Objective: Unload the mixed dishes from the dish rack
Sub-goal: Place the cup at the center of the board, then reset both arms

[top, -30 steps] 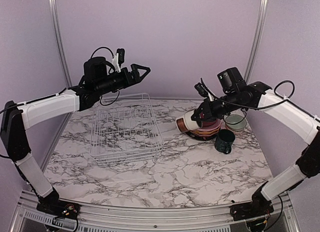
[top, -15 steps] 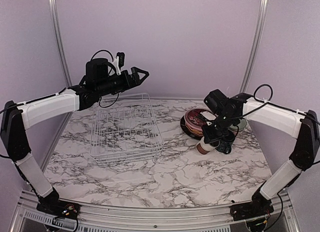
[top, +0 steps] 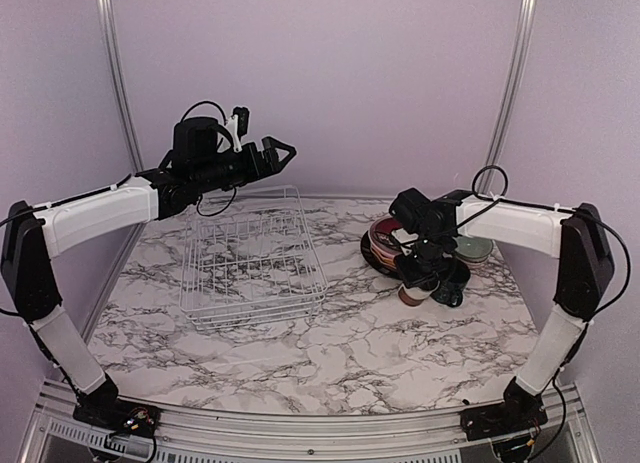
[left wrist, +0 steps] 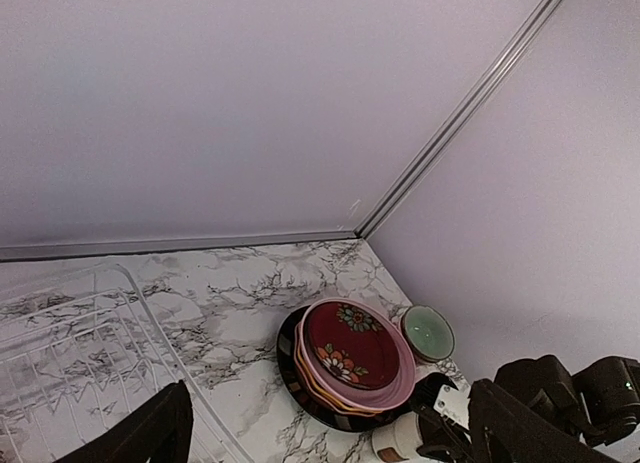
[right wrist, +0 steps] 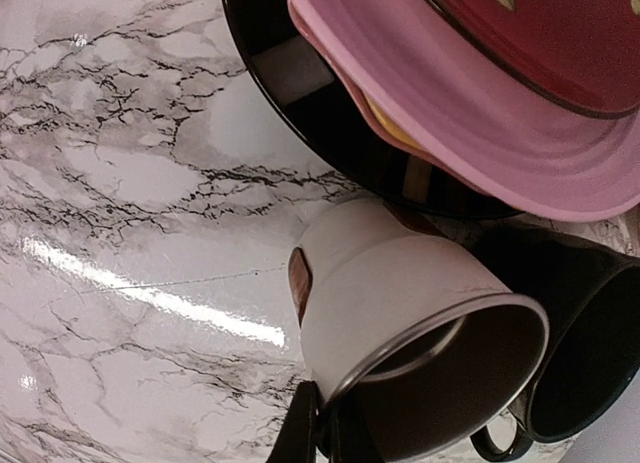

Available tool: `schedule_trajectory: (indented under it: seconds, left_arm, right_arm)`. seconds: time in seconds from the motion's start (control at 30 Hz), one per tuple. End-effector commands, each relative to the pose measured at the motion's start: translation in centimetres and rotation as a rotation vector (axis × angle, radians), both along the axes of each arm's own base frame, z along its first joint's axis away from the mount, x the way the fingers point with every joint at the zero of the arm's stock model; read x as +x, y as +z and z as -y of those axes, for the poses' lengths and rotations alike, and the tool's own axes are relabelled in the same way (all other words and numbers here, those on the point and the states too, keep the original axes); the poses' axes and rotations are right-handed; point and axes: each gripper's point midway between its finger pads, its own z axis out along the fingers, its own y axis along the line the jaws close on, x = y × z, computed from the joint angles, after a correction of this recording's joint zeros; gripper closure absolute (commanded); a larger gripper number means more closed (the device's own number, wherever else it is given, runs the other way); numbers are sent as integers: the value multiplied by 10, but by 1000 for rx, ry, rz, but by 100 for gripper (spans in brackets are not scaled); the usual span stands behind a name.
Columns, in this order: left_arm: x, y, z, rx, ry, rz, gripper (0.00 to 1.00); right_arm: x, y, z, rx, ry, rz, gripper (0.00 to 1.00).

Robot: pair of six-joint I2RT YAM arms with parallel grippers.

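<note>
The white-and-brown cup (top: 411, 294) (right wrist: 400, 293) is pinched by its rim in my shut right gripper (top: 420, 280) (right wrist: 322, 428). It is down at the table, just in front of the plate stack (top: 392, 245) (right wrist: 480, 93) and touching the dark green mug (top: 452, 283) (right wrist: 590, 333). A floral red plate tops the stack (left wrist: 355, 353). Right of the stack sits the pale green bowl (top: 472, 248) (left wrist: 428, 333). The white wire dish rack (top: 250, 258) (left wrist: 70, 353) holds no dish. My left gripper (top: 281, 147) (left wrist: 330, 398) hovers open high above the rack's far edge, pointing right.
The purple back wall and its metal corner posts (top: 510, 83) close in the table. My right arm (top: 520, 223) reaches in over the bowl. Bare marble table (top: 350, 353) lies in front of the rack and dishes.
My right gripper carried the cup from above the plate stack down to the table in front of it, beside the mug. The left arm barely moved.
</note>
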Motion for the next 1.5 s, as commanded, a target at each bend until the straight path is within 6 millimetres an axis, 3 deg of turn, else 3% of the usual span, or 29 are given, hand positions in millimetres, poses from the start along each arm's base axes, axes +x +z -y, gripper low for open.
schedule_trajectory:
  seconds: [0.0,0.13,0.43,0.53,0.73,0.9,1.1,1.17,1.47]
  left_arm:
    - [3,4,-7,34,31,3,1]
    - [5,-3,-10,56,39,-24,1]
    - [13,-26,-27,102,72,-151,1]
    - [16,-33,-34,129,101,-186,1]
    - [22,-32,-65,164,208,-231,1]
    - [22,-25,-99,207,306,-220,1]
    - [8,-29,-131,258,375,-224,1]
    - [2,-37,-137,291,381,-244,1]
    - [-34,-106,-148,381,331,-341,1]
  right_arm:
    - [16,12,-1,-44,15,51,97]
    - [21,12,-6,-35,18,49,90]
    - [27,27,-18,10,23,57,58]
    - [33,46,-26,54,32,89,46]
    - [55,113,-56,234,76,226,2]
    - [73,168,-76,485,76,331,2]
    - [93,217,-58,777,15,456,2]
    - [93,216,-49,836,7,462,2]
    - [70,166,-30,822,20,438,2]
